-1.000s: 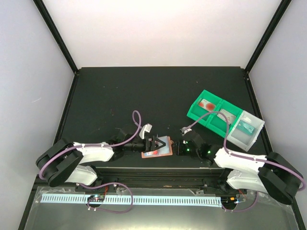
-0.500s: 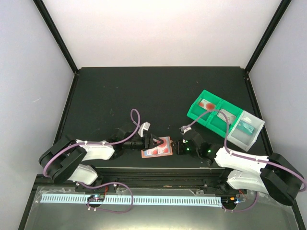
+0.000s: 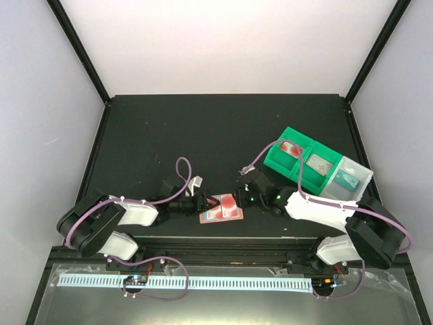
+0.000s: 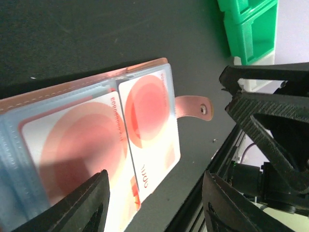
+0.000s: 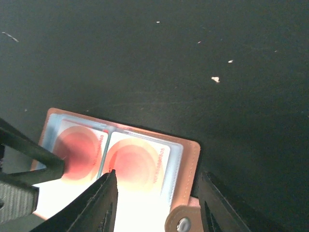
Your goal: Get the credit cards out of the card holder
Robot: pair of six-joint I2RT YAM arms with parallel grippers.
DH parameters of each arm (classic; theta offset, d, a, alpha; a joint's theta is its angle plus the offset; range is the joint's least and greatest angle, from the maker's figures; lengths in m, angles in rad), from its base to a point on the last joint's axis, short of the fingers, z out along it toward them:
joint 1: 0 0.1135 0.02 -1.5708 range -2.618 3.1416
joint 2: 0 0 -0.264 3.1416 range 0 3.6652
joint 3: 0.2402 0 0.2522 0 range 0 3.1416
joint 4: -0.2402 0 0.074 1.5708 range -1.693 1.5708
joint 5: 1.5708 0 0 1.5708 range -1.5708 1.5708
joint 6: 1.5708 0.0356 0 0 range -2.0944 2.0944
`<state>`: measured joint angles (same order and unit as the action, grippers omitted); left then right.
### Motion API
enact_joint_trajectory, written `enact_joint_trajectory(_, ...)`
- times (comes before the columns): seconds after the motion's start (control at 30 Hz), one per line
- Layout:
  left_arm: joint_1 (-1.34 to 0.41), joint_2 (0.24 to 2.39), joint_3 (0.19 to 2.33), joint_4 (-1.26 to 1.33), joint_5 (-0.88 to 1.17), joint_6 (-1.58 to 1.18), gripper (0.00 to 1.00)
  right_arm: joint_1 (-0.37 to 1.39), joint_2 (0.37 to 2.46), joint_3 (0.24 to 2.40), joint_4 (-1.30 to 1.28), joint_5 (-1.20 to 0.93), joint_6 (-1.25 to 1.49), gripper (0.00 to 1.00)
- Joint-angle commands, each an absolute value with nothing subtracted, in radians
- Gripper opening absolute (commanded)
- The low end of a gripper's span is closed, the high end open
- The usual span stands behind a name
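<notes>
The card holder [image 3: 226, 215] lies open near the table's front edge, brown rim [image 5: 190, 154] around a light blue lining, its snap tab [image 4: 193, 106] pointing toward the right arm. Two credit cards show in it, white with red discs. The left card [image 4: 72, 150] sits in its pocket. The right card [image 4: 149, 125] sits in its pocket too. My left gripper [image 4: 154, 208] is open, one finger [image 4: 89, 205] over the left card, the other off the holder. My right gripper [image 5: 159, 203] is open, its jaws either side of the tab-side panel and the card in it [image 5: 137, 164].
Green bins [image 3: 301, 162] and a clear bin [image 3: 352, 177] stand in a row at the right, some with small items inside. The two grippers [image 3: 205, 203] [image 3: 242, 198] face each other closely over the holder. The table's front rail runs just below it.
My right gripper has come left and up over the holder's tab side and its jaws have widened. My left gripper's jaws have narrowed while drawing back left from the holder's middle.
</notes>
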<state>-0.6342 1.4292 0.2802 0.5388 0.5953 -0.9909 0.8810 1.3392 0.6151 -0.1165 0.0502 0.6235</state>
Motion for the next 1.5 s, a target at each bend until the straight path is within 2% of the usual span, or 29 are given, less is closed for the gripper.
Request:
enact_joint_trajectory(0.0,-0.622,1.432,0.281,0.488,0.604,-0.923,0.55,0.883,1.386,0.661,-0.158,0.116,0.547,0.47)
enact_joint_trajectory(0.13,-0.611,1.415,0.278,0.451,0.594,-0.905,0.53,0.883,1.440,0.686,-0.146,0.086,0.531,0.40)
enact_joint_trajectory(0.3,-0.601,1.356,0.303,0.333,0.559,-0.882,0.45,0.884,1.515,0.694,-0.125,0.004,0.529,0.35)
enact_joint_trajectory(0.47,-0.602,1.219,0.319,0.247,0.535,-0.860,0.45,0.885,1.525,0.640,-0.086,-0.014,0.571,0.24)
enact_joint_trajectory(0.6,-0.614,1.167,0.315,0.286,0.548,-0.867,0.47,0.886,1.526,0.576,-0.019,-0.052,0.611,0.16)
enact_joint_trajectory(0.87,-0.655,1.272,0.341,0.376,0.551,-0.902,0.46,0.913,1.534,0.519,0.026,-0.066,0.671,0.12)
enact_joint_trajectory(1.03,-0.682,1.409,0.335,0.450,0.535,-0.929,0.46,0.914,1.539,0.486,0.057,-0.062,0.691,0.08)
enact_joint_trajectory(1.13,-0.689,1.470,0.319,0.530,0.532,-0.963,0.40,0.914,1.544,0.473,0.075,-0.071,0.699,0.06)
enact_joint_trajectory(1.23,-0.692,1.515,0.310,0.582,0.527,-0.986,0.39,0.916,1.547,0.464,0.095,-0.082,0.704,0.06)
enact_joint_trajectory(1.47,-0.702,1.566,0.327,0.571,0.508,-0.983,0.39,0.916,1.561,0.450,0.116,-0.085,0.709,0.04)
